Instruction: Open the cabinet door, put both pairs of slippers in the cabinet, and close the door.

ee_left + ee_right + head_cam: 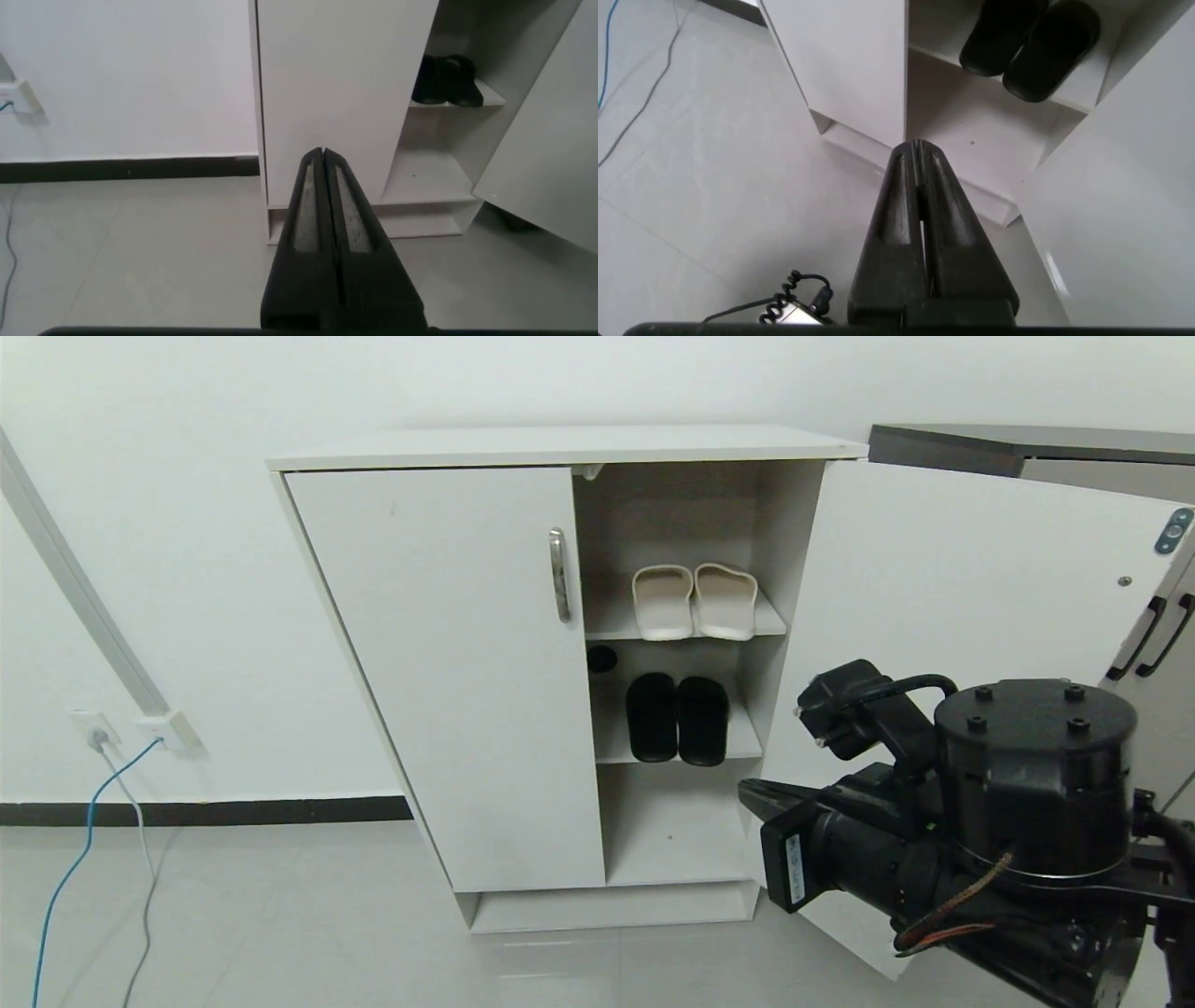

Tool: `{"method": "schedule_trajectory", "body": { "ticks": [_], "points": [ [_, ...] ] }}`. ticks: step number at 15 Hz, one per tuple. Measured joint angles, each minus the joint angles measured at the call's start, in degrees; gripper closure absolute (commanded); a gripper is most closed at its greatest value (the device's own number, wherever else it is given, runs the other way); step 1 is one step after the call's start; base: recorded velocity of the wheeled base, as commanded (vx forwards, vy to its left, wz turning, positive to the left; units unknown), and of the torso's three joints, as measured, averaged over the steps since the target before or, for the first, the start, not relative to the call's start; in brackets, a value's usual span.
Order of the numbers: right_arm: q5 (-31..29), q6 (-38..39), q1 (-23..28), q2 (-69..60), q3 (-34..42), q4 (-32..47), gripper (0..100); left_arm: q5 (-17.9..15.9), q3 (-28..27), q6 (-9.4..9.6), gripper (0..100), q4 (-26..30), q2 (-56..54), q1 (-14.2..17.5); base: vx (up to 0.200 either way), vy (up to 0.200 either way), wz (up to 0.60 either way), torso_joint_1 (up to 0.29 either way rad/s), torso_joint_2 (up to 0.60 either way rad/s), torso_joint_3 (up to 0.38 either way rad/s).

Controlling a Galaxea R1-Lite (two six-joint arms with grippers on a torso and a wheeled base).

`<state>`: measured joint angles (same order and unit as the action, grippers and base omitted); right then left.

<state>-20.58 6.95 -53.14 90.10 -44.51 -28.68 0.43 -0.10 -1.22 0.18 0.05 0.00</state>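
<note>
Black slippers (1046,51) cut off at edge, dark round object (602,659) unidentifiable

Head and 2 low wrist views face cabinet (560,443).

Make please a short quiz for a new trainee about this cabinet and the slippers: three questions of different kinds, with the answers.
1. True or false: the black slippers lie on the shelf below the white slippers.
2. Which door of the cabinet stands open? A) left B) right C) both
3. Fill in: the right gripper is ____ (open or shut).
Key: 1 true; 2 B, the right door; 3 shut.
</note>
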Motion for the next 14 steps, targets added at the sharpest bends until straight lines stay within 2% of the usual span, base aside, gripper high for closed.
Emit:
{"method": "schedule_trajectory", "body": {
  "ticks": [4,7,14],
  "points": [
    [0.0,-0.09,0.02,0.02,0.27,0.0,100,-0.02,0.02,0.0,100,0.04,0.0,0.0,0.0,0.0,0.0,0.002,-0.03,-0.034],
    [-0.06,-0.11,-0.06,0.2,0.39,0.0,100,0.0,0.05,0.0,100,0.15,0.0,-0.05,0.0,0.0,0.0,0.006,-0.2,-0.321],
    [-0.11,-0.11,0.09,0.39,0.38,-0.05,100,-0.02,0.0,0.0,100,-0.05,0.0,0.0,0.0,0.0,0.0,0.071,-0.49,-0.363]
  ]
}}
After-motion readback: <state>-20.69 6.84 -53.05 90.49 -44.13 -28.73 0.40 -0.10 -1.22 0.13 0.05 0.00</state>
